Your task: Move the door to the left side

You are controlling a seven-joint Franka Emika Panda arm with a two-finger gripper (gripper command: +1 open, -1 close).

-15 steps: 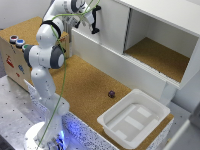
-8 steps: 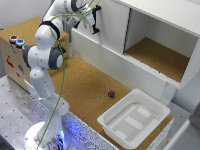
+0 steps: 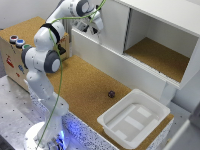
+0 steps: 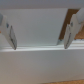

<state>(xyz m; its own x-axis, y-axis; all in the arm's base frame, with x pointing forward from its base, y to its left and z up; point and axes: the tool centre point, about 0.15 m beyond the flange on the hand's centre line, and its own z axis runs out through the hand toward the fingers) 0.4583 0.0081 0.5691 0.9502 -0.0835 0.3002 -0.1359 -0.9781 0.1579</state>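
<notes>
My hand is moving freely in front of the white door, fingers spread wide and holding nothing, having moved level this past second; door already sits left, cabinet's right half open.

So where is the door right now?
In the exterior view the door covers the cabinet's left half, beside the gripper.

tall flat white door panel: smooth matt, painted-board look | white cabinet: same matt finish, cork-brown floor inside | table top: rough grainy cork | white rectangular tray: smooth plastic, slight sheen | white robot arm: glossy plastic shells
</notes>
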